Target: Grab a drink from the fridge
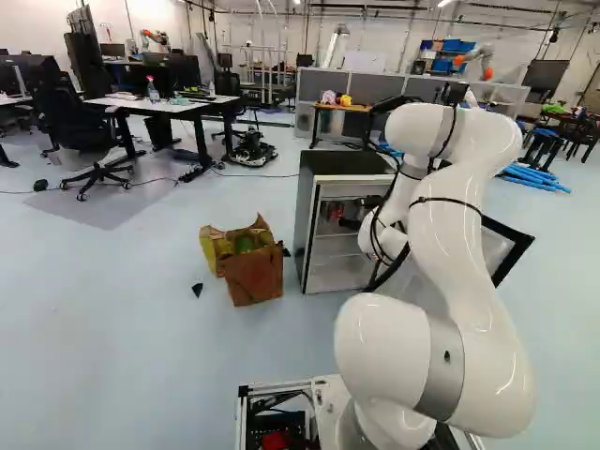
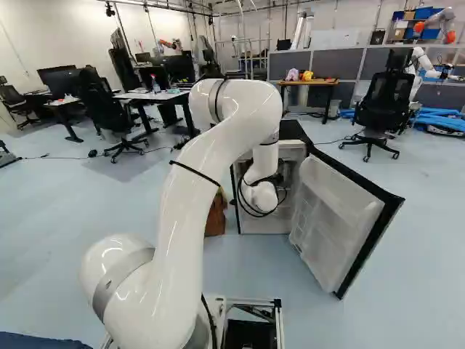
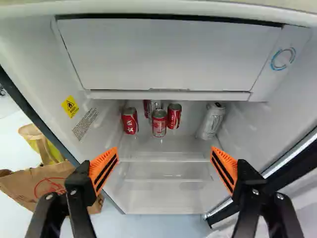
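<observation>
In the left base view the gripper (image 1: 352, 223) is partly hidden by the arm, at the front of the small fridge (image 1: 302, 225). Wide open in the wrist view, the gripper (image 3: 163, 167) has nothing between its orange pads. Ahead of it, on the fridge's upper shelf (image 3: 168, 144), stand red cans: one (image 3: 130, 121), a middle one (image 3: 159, 123) and another (image 3: 174, 116). Behind these is a partly hidden can (image 3: 147, 108). A silvery-white can (image 3: 212, 120) leans apart from them near the side wall. No can touches the gripper.
The fridge door (image 2: 341, 218) stands open, with shelves on its inner side. Beside the fridge's other side sits a brown paper bag (image 1: 253, 274) with a yellow bag (image 1: 217, 246). A closed white compartment (image 3: 168, 54) spans the fridge above the cans. Desks and chairs stand farther back.
</observation>
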{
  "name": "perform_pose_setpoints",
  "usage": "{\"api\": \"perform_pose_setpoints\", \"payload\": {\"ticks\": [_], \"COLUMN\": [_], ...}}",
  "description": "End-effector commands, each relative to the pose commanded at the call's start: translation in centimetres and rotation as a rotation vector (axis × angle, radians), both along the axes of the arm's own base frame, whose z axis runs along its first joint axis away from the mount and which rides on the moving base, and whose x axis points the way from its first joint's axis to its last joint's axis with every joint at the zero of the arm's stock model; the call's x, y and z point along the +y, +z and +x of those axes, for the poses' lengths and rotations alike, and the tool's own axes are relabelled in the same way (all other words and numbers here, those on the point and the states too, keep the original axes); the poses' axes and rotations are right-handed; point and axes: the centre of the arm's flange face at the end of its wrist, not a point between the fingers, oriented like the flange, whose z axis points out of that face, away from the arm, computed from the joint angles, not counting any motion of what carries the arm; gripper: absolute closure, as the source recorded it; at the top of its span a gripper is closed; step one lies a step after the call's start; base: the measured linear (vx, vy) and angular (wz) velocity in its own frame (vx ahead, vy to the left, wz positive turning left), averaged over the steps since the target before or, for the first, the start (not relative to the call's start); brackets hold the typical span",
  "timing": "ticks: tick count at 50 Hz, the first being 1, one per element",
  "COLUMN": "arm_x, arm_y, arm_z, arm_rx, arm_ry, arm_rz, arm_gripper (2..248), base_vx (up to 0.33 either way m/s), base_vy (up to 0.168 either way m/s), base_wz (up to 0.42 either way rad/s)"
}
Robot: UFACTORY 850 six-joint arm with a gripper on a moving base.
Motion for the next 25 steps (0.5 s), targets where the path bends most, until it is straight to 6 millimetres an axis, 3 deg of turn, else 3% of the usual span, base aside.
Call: {"api": "perform_pose_setpoints", "payload": {"ticks": [25], "arm_x": [0.7], "arm_y": [-4.3], "arm_z": [4.7], "arm_rx": [-0.025], "arm_ry": [0.045], "arm_rz": [-0.012], "arm_gripper": [3], "base_vx": [0.0], "base_vy": [0.0], "base_wz": [0.0]}}
